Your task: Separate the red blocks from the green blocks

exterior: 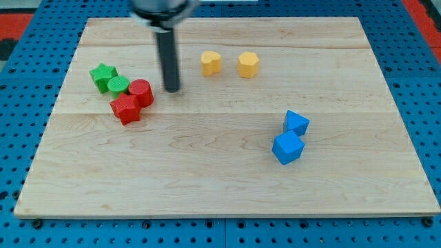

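My tip (pixel 172 89) is standing just right of the red cylinder block (pixel 141 92), which is touching the green cylinder block (pixel 118 85). No pincer is showing. These light, stiff blocks are probably sliding easily; I am judging a push on the red side face is best.

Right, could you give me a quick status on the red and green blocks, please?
My tip just right of the red cylinder. Red star, green cylinder, green star all clustered together. Nothing in the way.
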Available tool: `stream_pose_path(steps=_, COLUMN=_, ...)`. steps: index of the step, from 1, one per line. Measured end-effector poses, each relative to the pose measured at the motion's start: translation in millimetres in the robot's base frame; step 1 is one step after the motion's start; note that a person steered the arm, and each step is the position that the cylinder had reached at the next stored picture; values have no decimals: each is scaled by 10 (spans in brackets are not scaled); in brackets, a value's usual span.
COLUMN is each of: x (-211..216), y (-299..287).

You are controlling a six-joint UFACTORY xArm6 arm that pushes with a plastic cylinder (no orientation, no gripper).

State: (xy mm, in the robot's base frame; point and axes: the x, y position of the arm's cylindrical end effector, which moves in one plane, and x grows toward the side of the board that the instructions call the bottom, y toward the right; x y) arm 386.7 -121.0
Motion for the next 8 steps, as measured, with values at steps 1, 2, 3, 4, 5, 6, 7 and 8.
stream_pose_path(steps=1, x=0, y=-131)
stream_pose_path(steps=2, x=41, y=-192)
stream_pose_path(steps=3, x=-63, y=-276)
stream_pose_path(steps=4, x=-81, y=-540)
stream_pose_path(steps=5, x=184, y=-560)
stream_pose_path(steps=6, x=487, y=-526)
stream_pose_path(steps=7, x=590, y=-476)
stream_pose_path(steps=8, x=576, y=-869)
